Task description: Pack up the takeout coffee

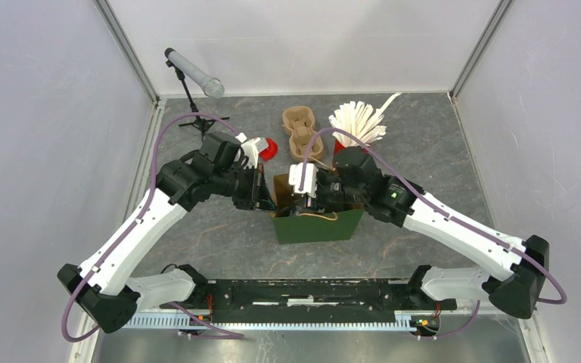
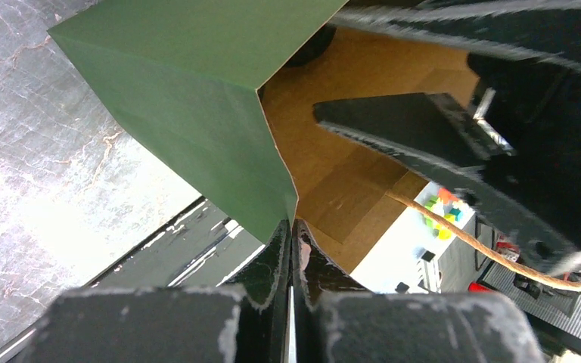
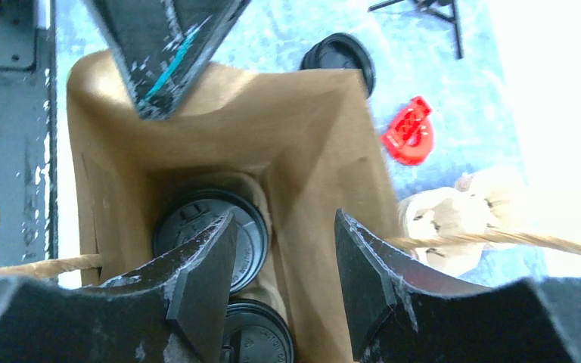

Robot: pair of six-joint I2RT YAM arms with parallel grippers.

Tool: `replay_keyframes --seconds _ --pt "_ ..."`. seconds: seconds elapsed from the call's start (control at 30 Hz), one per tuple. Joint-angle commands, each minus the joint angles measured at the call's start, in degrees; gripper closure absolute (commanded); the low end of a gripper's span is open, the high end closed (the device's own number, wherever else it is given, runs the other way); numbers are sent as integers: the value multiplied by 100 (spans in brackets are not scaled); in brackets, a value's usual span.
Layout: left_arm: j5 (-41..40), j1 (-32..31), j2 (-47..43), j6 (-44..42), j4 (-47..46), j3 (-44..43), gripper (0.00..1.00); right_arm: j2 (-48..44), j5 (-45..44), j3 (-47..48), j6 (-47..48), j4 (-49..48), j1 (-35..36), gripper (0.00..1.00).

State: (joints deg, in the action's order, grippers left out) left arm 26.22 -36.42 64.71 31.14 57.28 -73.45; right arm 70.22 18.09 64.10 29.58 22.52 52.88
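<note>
the green bag (image 1: 318, 225) stands open on the table (image 1: 424, 144) between the arms, with two black-lidded cups (image 3: 208, 234) down at its bottom; the raised marks on their lids are too blurred to read. the left gripper (image 2: 291, 231) is pinched tight on the bag's rim at a corner. the right gripper (image 3: 284, 227) hangs over the bag's mouth, jaws partway apart.
</note>
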Motion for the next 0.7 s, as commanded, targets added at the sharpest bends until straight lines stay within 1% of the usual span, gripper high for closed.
replay_keyframes --seconds 0.0,0.07,0.13,0.17,0.27,0.33,0.37,0.5,0.6,0.63,0.67 --pt "91 30 28 201 -38 -263 94 -365 -294 187 -330 -641 -81 43" --pt "36 30 27 192 -29 -296 93 -406 -396 204 -362 -648 -85 43" --pt "-22 32 33 196 -33 -340 88 -463 -488 210 -415 -667 -85 42" --pt "-54 38 39 190 -30 -362 83 -502 -526 207 -446 -697 -81 42" --pt "-172 38 94 117 50 -512 74 -644 -676 178 -612 -855 -93 40" --pt "-213 46 143 53 99 -649 63 -737 -793 192 -743 -999 -93 39" --pt "-279 47 170 40 136 -726 60 -774 -758 194 -778 -1077 -94 38" --pt "-486 45 247 -62 229 -1047 54 -845 -639 282 -998 -1376 -94 37" --pt "-716 46 268 -135 336 -1292 43 -901 -935 328 -1266 -1591 -92 37" --pt "-775 55 277 -187 370 -1382 37 -934 -1122 372 -1416 -1683 -94 37" --pt "-842 56 286 -231 409 -1490 34 -974 -1246 385 -1532 -1795 -93 37"
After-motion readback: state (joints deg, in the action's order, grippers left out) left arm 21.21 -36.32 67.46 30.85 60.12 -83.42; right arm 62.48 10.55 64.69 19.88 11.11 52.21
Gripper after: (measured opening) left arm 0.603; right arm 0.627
